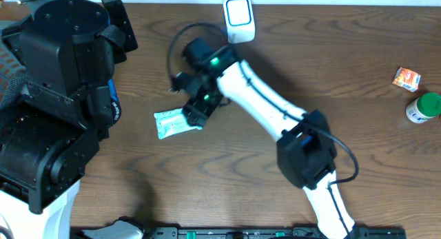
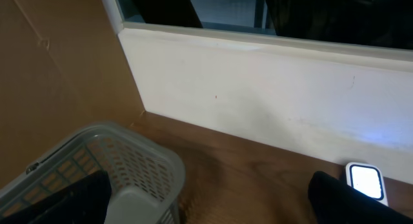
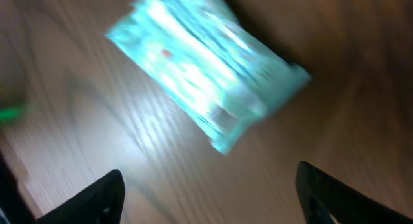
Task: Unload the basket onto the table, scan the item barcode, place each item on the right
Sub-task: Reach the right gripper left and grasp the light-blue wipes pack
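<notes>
The item is a light teal flat packet [image 1: 171, 122] lying on the wooden table, left of centre. My right gripper [image 1: 195, 112] hovers over its right end, open, with nothing between the fingers. In the right wrist view the packet [image 3: 203, 75] lies ahead of the open gripper [image 3: 210, 195], blurred. The white barcode scanner [image 1: 239, 19] stands at the table's far edge; its lit face [image 2: 366, 182] shows in the left wrist view. My left gripper [image 2: 206, 198] is open and empty, raised at the table's left.
A grey mesh basket [image 2: 139, 166] sits below the left gripper by a white wall. At the far right of the table lie a small orange packet [image 1: 406, 78] and a white bottle with a green cap [image 1: 424, 108].
</notes>
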